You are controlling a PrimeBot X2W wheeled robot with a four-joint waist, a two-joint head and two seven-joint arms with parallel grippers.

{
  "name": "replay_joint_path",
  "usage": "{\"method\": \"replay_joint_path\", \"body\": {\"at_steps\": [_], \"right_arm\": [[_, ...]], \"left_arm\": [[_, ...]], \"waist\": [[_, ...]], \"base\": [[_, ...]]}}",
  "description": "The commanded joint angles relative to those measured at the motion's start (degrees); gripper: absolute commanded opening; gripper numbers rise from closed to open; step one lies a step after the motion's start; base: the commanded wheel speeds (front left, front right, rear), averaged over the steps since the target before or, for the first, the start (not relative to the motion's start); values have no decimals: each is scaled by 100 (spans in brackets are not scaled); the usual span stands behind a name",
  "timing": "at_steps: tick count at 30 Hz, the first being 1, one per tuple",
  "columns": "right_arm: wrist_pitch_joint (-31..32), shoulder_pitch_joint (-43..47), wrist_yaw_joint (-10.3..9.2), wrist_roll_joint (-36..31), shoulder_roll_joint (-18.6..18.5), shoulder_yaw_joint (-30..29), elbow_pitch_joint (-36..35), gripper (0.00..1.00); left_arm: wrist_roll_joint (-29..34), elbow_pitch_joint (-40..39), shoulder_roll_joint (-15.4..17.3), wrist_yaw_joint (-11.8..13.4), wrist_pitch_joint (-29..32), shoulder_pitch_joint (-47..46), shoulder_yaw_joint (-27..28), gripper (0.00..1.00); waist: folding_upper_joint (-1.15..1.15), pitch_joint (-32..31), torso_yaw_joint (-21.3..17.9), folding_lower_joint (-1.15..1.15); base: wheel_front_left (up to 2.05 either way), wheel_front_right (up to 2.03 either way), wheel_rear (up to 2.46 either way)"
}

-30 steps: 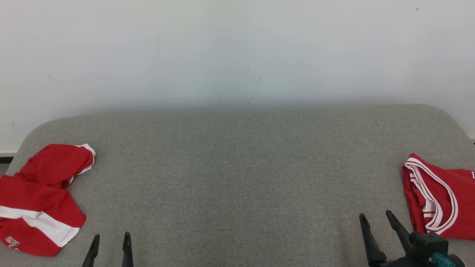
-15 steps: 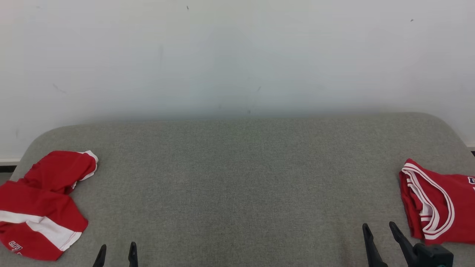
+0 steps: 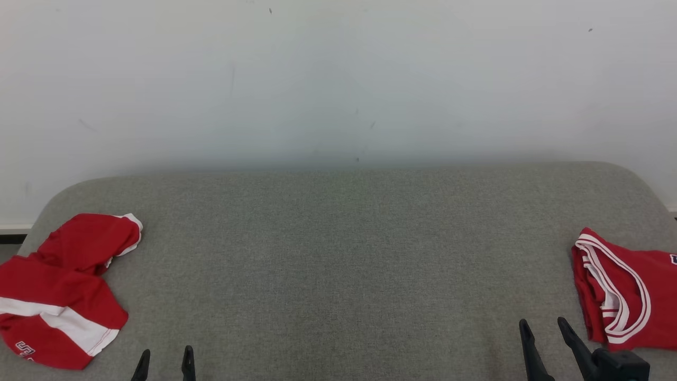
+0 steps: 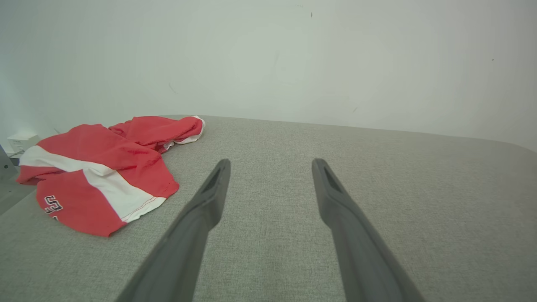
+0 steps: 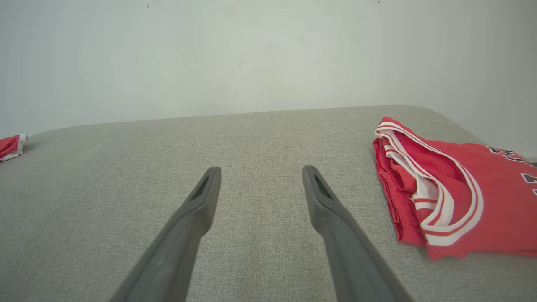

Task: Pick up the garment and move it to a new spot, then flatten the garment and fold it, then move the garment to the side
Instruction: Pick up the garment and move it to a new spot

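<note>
A crumpled red garment [image 3: 58, 288] with a white stripe lies at the left end of the grey cushioned surface [image 3: 338, 254]; it also appears in the left wrist view as the garment [image 4: 105, 167]. A folded red garment [image 3: 624, 291] with white-trimmed edges lies at the right end, seen close as the garment [image 5: 453, 197]. My left gripper [image 3: 167, 351] is open near the front edge, right of the crumpled garment and apart from it; its fingers [image 4: 209, 197] hold nothing. My right gripper [image 3: 542, 320] is open just left of the folded garment, its fingers [image 5: 197, 205] spread over bare fabric.
A plain pale wall [image 3: 338, 79] rises behind the surface. The surface has rounded back corners. A wide stretch of grey fabric lies between the two garments. A small white box [image 4: 19, 141] sits beyond the left edge.
The head camera has tilted slightly, shifting the whole picture down. Both grippers sit a little lower in view, still open. The garments lie as before.
</note>
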Motion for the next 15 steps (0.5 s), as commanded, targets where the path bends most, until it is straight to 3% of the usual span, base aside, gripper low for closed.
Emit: {"method": "replay_joint_path", "body": {"at_steps": [1,9,15], "right_arm": [[2,58,-16,-34,-29,-22,-22,100],[24,121,-16,-101,48,-31,-109,100],[32,68,-16,-44,42,41,-132,100]], "left_arm": [[12,-16,-10,-6,-16,-3,2,100],[-51,-45,-9,24,-15,-93,-26,100],[-6,-133,-8,58,-15,-65,23,100]], "waist": [[0,-1,10,0],[0,-2,220,0],[0,17,669,0]], "base": [[0,0,0],[0,0,0],[0,0,0]]}}
